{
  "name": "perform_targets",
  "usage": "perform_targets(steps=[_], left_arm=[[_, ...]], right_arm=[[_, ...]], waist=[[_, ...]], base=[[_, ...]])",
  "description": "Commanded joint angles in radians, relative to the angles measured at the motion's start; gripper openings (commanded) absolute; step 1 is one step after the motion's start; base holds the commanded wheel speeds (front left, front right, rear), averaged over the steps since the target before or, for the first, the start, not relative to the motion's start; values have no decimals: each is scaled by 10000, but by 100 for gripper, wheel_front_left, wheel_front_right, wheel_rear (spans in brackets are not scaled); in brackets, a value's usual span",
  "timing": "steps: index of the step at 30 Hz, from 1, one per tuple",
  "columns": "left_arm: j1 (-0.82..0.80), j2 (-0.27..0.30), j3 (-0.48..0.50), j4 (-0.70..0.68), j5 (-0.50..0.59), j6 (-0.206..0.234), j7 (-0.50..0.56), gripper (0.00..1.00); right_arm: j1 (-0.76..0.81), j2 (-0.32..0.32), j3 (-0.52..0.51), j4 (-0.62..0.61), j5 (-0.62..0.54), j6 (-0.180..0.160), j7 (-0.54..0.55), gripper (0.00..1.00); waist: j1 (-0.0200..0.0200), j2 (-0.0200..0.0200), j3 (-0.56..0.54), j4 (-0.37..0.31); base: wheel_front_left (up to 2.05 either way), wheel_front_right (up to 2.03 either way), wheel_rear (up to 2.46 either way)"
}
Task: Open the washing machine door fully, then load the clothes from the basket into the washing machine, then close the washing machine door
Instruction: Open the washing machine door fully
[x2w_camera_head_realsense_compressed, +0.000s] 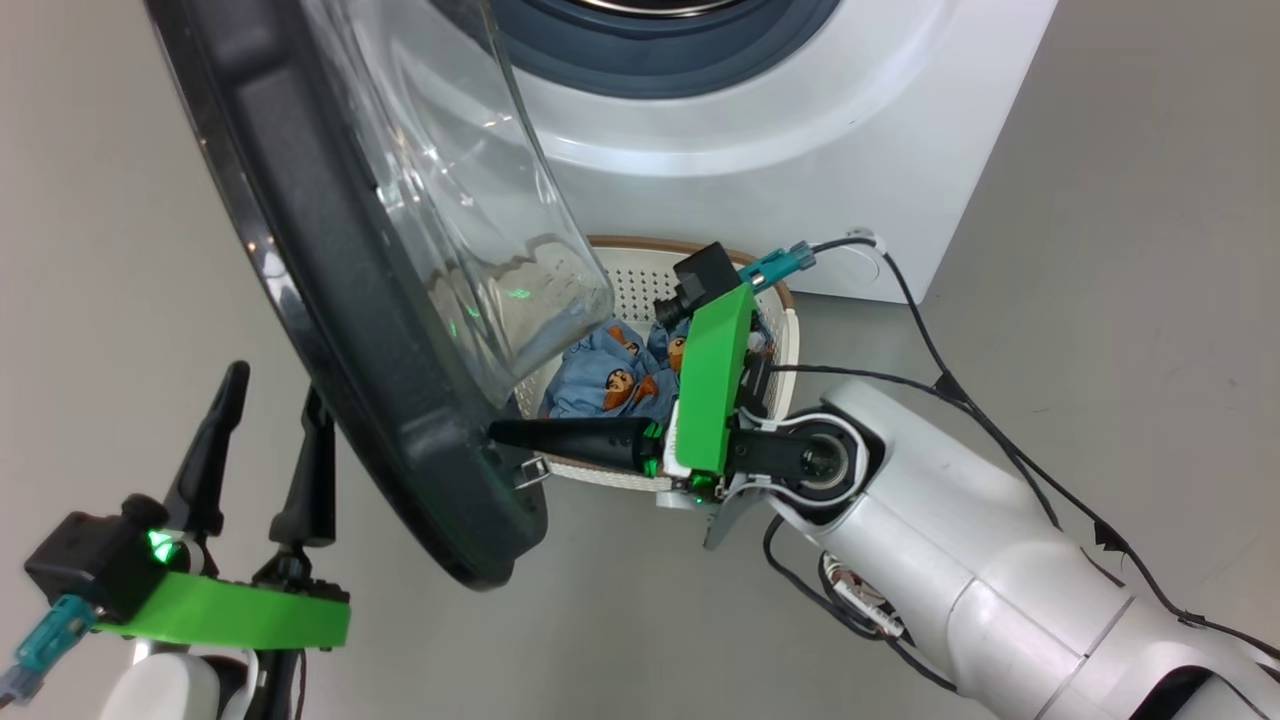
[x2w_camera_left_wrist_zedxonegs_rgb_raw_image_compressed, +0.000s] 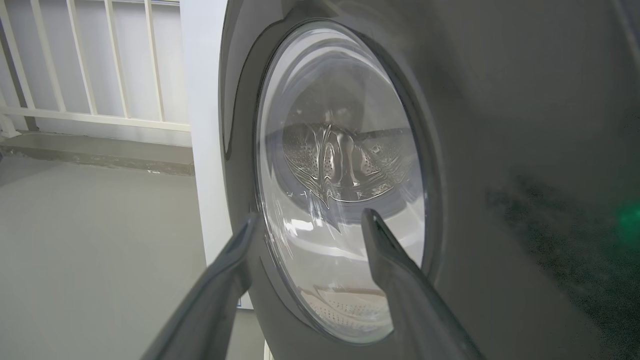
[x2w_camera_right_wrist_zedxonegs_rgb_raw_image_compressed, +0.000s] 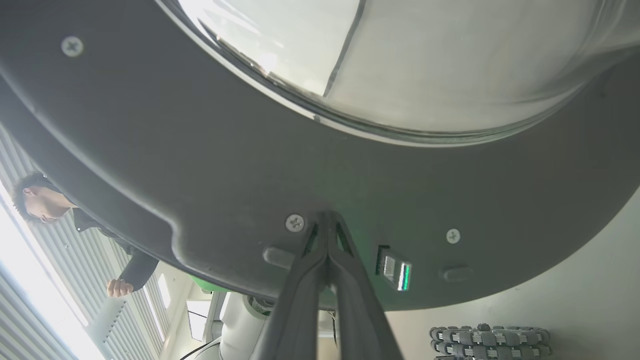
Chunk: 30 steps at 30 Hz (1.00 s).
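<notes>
The washing machine door (x2w_camera_head_realsense_compressed: 330, 300) stands swung out from the white washing machine (x2w_camera_head_realsense_compressed: 800, 130), its dark inner side and clear glass bowl facing right. My right gripper (x2w_camera_head_realsense_compressed: 492, 432) is shut, its fingertips pressed against the door's inner rim (x2w_camera_right_wrist_zedxonegs_rgb_raw_image_compressed: 225, 165) beside a screw, close to the latch; in the right wrist view the right gripper (x2w_camera_right_wrist_zedxonegs_rgb_raw_image_compressed: 327, 216) touches the grey plastic. Behind it, the cream basket (x2w_camera_head_realsense_compressed: 790, 340) holds light blue clothes (x2w_camera_head_realsense_compressed: 600, 385) with orange bears. My left gripper (x2w_camera_head_realsense_compressed: 275, 375) is open on the door's outer side, and the left gripper (x2w_camera_left_wrist_zedxonegs_rgb_raw_image_compressed: 310, 217) faces the door's glass (x2w_camera_left_wrist_zedxonegs_rgb_raw_image_compressed: 340, 165).
The grey floor (x2w_camera_head_realsense_compressed: 1100, 300) spreads to the right of the machine and under the door. A white railing (x2w_camera_left_wrist_zedxonegs_rgb_raw_image_compressed: 90, 65) stands far left in the left wrist view. A person (x2w_camera_right_wrist_zedxonegs_rgb_raw_image_compressed: 75, 220) shows past the door's edge, and the robot's wheels (x2w_camera_right_wrist_zedxonegs_rgb_raw_image_compressed: 487, 340) are at the bottom right.
</notes>
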Motion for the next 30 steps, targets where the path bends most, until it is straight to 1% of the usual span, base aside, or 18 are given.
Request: perform_targets(steps=[1, 6, 12, 19, 20, 30], left_arm=[[-18, 244, 449, -146, 111, -31, -80, 100], [85, 284, 660, -109, 146, -31, -80, 100], [346, 391, 991, -112, 190, -31, -80, 100], [762, 406, 1463, -102, 378, -31, -80, 100], [762, 406, 1463, -102, 378, -31, -80, 100], [1416, 325, 1969, -160, 627, -31, -80, 100]], right_arm=[[-92, 371, 372, -390, 451, 19, -406, 0], [-174, 371, 658, -495, 912, 19, -1014, 0], [136, 317, 392, -748, 1093, 19, -1647, 0], [1136, -256, -167, -1524, 1087, 19, -2356, 0], [1136, -256, -167, -1524, 1087, 19, -2356, 0], [2763, -973, -865, -2776, 1032, 19, -3187, 0]], waist=[[0, 0, -39, -65], [0, 0, -179, -307], [0, 0, -489, -764], [0, 0, -945, -1283], [0, 0, -945, -1283], [0, 0, -1431, -1920]], base=[[0, 0, 0], [0, 0, 0], [0, 0, 0], [0, 0, 0], [0, 0, 0], [0, 0, 0]])
